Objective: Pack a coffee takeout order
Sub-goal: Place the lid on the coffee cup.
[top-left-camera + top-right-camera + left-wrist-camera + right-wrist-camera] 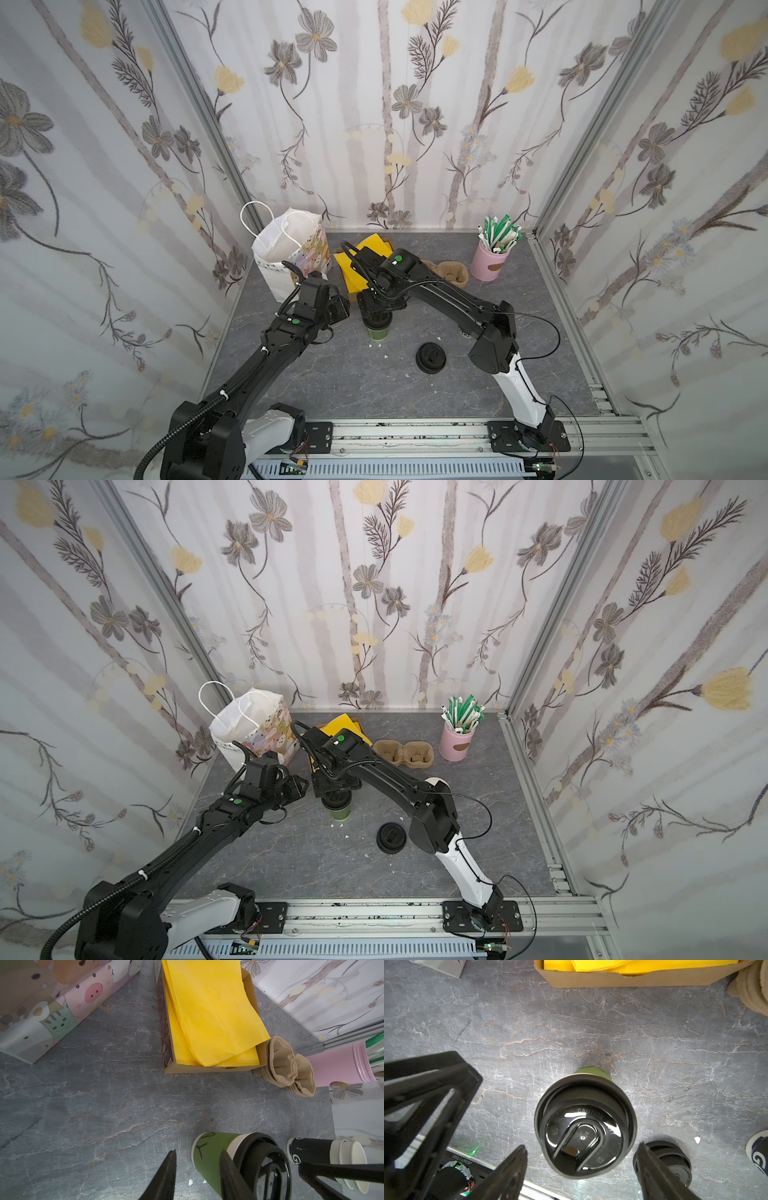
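Right claw [582, 1145] gapes above the lidded green cup [591, 1071], left claw [198, 1151] half-open and empty.

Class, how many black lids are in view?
2: one lid caps the green cup; one loose lid lies on the table beside it. More may be stacked under it.
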Controlling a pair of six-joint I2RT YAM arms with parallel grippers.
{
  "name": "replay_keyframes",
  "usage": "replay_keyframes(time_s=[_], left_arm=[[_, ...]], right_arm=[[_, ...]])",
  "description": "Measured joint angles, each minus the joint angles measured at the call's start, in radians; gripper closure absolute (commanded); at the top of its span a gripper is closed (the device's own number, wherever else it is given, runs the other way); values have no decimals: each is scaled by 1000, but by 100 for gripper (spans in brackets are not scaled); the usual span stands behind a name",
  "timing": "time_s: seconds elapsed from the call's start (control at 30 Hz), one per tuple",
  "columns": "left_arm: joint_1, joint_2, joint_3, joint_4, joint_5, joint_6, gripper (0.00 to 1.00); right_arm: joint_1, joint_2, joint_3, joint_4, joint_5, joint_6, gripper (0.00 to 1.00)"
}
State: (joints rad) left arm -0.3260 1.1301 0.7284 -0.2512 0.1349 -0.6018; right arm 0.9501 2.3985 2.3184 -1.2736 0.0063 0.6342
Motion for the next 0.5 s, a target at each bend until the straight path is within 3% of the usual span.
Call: replay_keyframes(time_s=[0.2,0.5], left_arm=[[0,-11,-8,0,24,-1,63],[1,-18,-26,-2,93,-3,62]], right_arm=[[-11,-45,0,15,0,13,22],[-50,-87,-3,38,5,11,48]])
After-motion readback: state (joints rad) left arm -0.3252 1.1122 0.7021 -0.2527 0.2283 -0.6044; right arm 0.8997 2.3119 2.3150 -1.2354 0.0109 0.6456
